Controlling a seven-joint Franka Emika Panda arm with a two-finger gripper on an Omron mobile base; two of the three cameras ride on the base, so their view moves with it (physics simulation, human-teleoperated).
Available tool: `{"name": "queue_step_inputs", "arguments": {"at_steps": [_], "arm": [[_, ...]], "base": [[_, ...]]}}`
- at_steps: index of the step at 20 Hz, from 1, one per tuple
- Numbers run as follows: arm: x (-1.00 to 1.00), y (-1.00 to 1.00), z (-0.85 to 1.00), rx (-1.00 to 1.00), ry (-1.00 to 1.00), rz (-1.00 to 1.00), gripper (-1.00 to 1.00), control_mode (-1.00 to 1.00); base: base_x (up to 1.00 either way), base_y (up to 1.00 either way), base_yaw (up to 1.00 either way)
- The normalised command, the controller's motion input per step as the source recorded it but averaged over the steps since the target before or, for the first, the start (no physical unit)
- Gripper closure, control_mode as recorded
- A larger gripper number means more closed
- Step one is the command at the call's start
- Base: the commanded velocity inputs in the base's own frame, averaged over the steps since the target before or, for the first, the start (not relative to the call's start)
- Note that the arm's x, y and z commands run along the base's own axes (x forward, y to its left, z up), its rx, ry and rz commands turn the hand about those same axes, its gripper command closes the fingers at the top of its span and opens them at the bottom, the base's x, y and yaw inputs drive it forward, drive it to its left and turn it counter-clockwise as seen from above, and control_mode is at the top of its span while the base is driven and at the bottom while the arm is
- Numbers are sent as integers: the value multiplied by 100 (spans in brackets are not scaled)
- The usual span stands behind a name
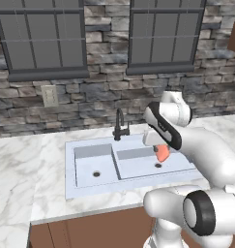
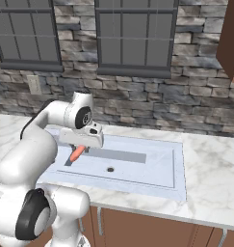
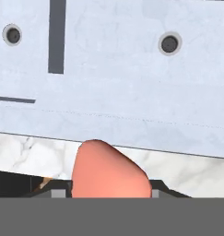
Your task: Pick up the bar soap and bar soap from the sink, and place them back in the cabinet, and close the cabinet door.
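You had the orange bar soap (image 3: 109,170) clamped in the gripper (image 3: 109,191), the jaws pressed against its two sides in the hand view. The piece showed as a smooth, rounded, salmon-orange block, plain on every visible face; no brand, label or lettering could be read on it.

In the left base view the orange bar soap (image 1: 162,153) hung below the gripper (image 1: 160,145), lifted over the right basin of the sink (image 1: 90,191), at about 3 o'clock from the black faucet (image 1: 120,125). In the right base view the same soap (image 2: 77,153) appeared as a slim, tilted orange sliver under the gripper (image 2: 80,144), at the 9 o'clock side of the sink (image 2: 178,193).

The sink was pale grey-blue, set in a white marble counter (image 1: 17,169). Both drains (image 3: 169,43) were visible in the hand view beneath the held soap. You could not tell from these views where the tan-brown soap lay.
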Motion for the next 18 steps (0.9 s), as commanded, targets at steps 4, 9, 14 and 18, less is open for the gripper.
{"name": "queue_step_inputs", "arguments": {"at_steps": [4, 9, 14, 18], "arm": [[-51, 0, 28, 0, -4, 7, 100, -100], [-42, 0, 29, 0, -3, 6, 100, -100], [-31, 0, 27, 0, 0, 1, 100, -100], [-21, 0, 30, 0, -6, 0, 100, -100]], "base": [[0, 0, 0], [0, 0, 0], [0, 0, 0], [0, 0, 0]]}}
